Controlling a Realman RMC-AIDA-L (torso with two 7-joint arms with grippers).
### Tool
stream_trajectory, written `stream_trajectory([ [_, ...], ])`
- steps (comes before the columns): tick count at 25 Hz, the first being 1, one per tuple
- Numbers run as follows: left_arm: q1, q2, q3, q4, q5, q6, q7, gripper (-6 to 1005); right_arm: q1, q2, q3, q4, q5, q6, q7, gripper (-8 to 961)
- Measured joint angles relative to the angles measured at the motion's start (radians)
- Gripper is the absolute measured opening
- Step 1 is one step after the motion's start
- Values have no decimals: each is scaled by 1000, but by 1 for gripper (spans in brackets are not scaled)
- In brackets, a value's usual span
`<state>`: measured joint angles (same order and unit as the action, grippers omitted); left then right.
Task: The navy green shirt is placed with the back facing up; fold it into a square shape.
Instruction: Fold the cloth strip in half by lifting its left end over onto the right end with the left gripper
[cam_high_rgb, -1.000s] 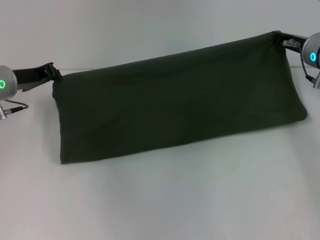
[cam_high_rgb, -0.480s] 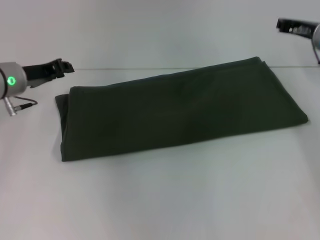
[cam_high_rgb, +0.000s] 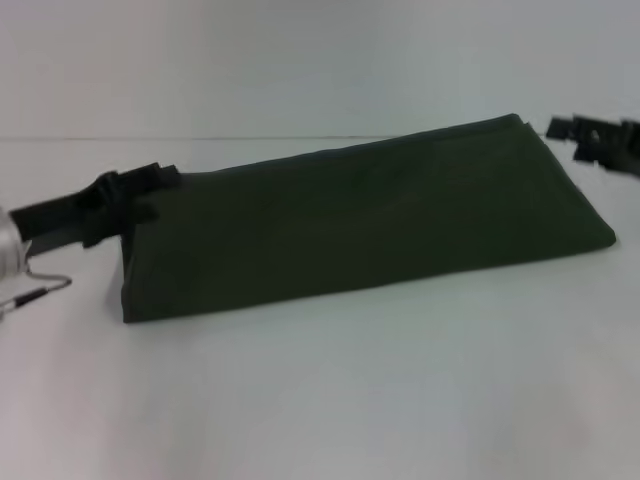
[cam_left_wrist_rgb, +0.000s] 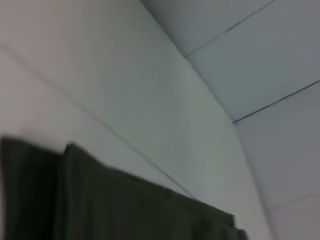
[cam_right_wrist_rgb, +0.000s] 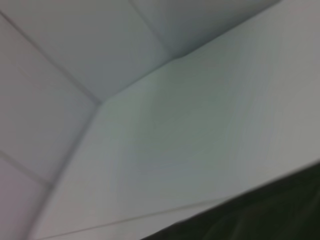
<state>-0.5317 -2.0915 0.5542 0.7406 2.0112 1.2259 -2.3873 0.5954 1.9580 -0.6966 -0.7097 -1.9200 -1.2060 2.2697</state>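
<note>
Both hands have kept about the same height: left hand (cam_high_rgb: 150, 190) touches the navy green shirt (cam_high_rgb: 370, 220), right hand (cam_high_rgb: 565, 130) apart; both open.

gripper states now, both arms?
Left gripper: at the navy green shirt's left end; open.
Right gripper: beside the shirt's far right corner, holding nothing; open.

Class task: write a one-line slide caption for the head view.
Folded olive-green shirt lying as a long band on the white table, left gripper and right gripper at its ends.

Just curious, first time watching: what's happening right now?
Left gripper at navy green shirt's left end. Right gripper off its far right corner. Shirt folded long, flat on table.
</note>
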Motion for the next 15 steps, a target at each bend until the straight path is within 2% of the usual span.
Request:
stream_trajectory([
  [1, 11, 6, -1, -24, -24, 18, 2, 644, -29, 4, 17, 14, 38, -43, -23, 722],
  [4, 60, 15, -1, -94, -99, 74, 4, 778, -109, 18, 49, 46, 134, -127, -75, 845],
  [6, 81, 15, -2, -126, -114, 76, 4, 867, -135, 24, 64, 69, 164, -153, -100, 860],
  [10, 96, 14, -1, -175, -116, 39, 5, 898, -154, 25, 76, 108, 175, -160, -126, 891],
  [15, 92, 19, 23, -222, -99, -47, 7, 937, -143, 15, 78, 137, 170, -156, -139, 930],
])
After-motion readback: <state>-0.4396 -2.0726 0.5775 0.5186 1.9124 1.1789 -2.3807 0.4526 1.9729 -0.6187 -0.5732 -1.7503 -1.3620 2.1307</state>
